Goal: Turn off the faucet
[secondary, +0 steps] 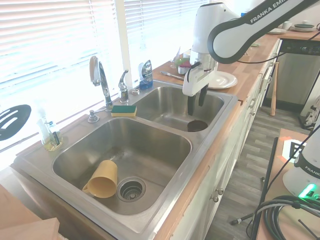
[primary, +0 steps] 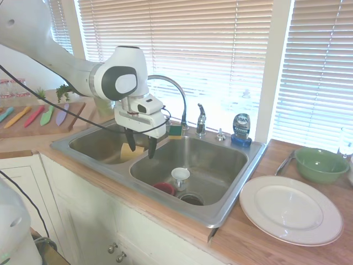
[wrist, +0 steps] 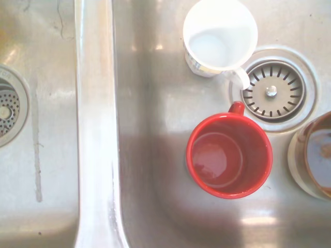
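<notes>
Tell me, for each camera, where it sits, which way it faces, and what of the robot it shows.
First exterior view: in front of the counter, facing the window; arm enters from picture's left, open hand above the sink.
Second exterior view: off the sink's end, looking along the counter; arm enters from right, hand.
Wrist view: looks straight down at a red mug and white cup; no robot parts.
Both exterior views share the faucet.

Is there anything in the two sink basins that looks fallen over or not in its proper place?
Yes: the yellow cup lies on its side beside the drain of one basin. In the other basin, the white mug and red mug stand upright.
</notes>
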